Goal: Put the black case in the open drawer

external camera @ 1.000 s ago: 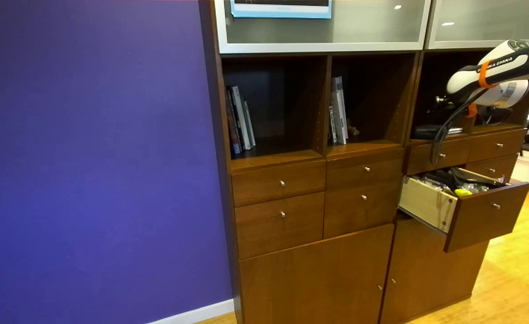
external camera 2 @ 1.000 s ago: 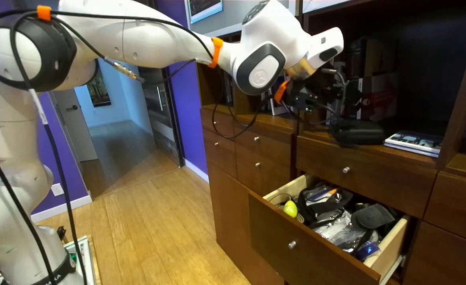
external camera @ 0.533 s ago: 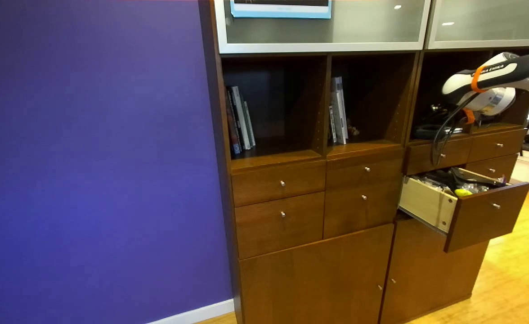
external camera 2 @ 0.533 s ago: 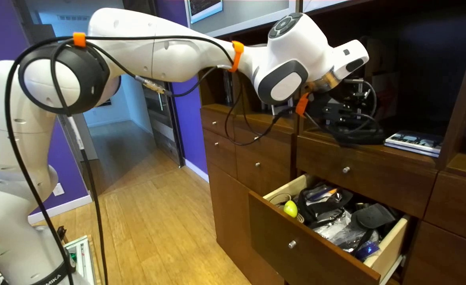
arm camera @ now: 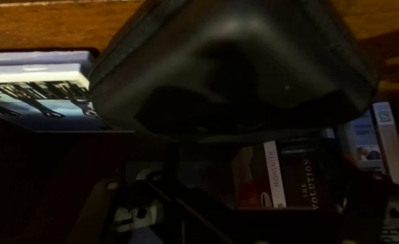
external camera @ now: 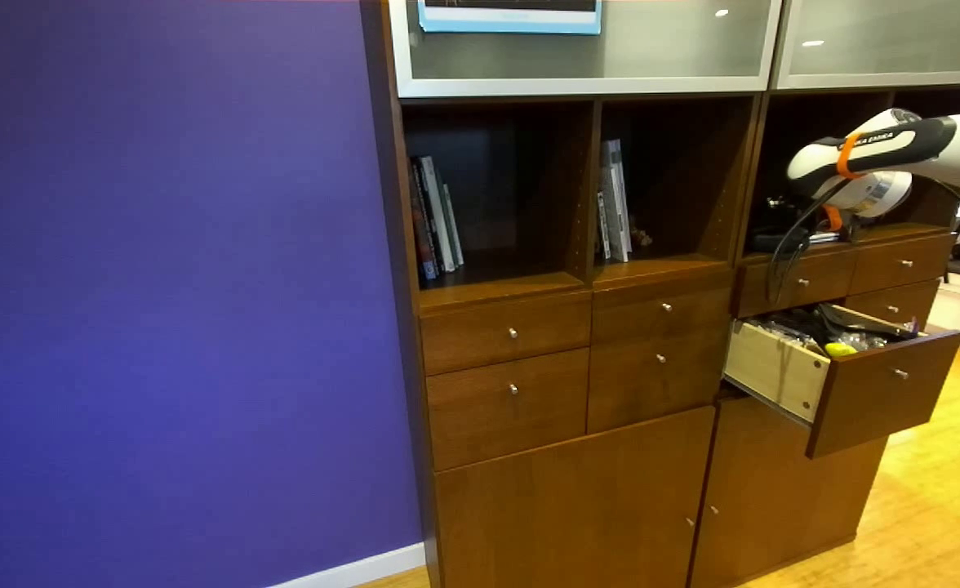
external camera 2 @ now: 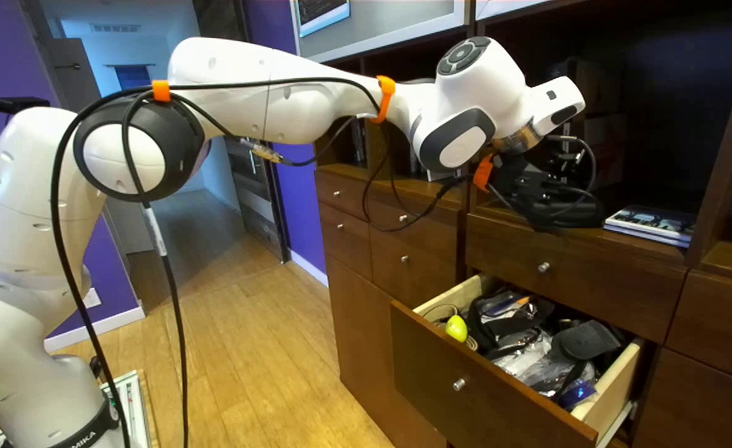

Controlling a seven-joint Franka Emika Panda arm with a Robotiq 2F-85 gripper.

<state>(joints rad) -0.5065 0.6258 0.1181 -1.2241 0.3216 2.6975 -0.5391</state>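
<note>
The black case (arm camera: 233,78) fills the upper middle of the wrist view, on the shelf above the drawers. In both exterior views it is a dark shape at the shelf's front edge (external camera: 774,239) (external camera 2: 574,214), partly covered by the gripper in one of them. My gripper (external camera 2: 546,202) is right at the case, pointing down into the shelf. In the wrist view its dark fingers (arm camera: 257,166) stand apart with books showing between them. Their tips are too dark to tell whether they touch the case. The open drawer (external camera 2: 497,386) is below, also in an exterior view (external camera: 884,396).
Thin white-edged books (external camera 2: 649,225) lie beside the case, also in the wrist view (arm camera: 43,91). Upright books (arm camera: 277,176) stand deeper in the shelf. The drawer holds bags, black items and a yellow-green object (external camera 2: 456,328). A cable loop (external camera 2: 397,205) hangs from the arm.
The arm has come down and further over the shelf. The gripper, earlier above the case, now overlaps it. The case and drawer have not visibly moved.
</note>
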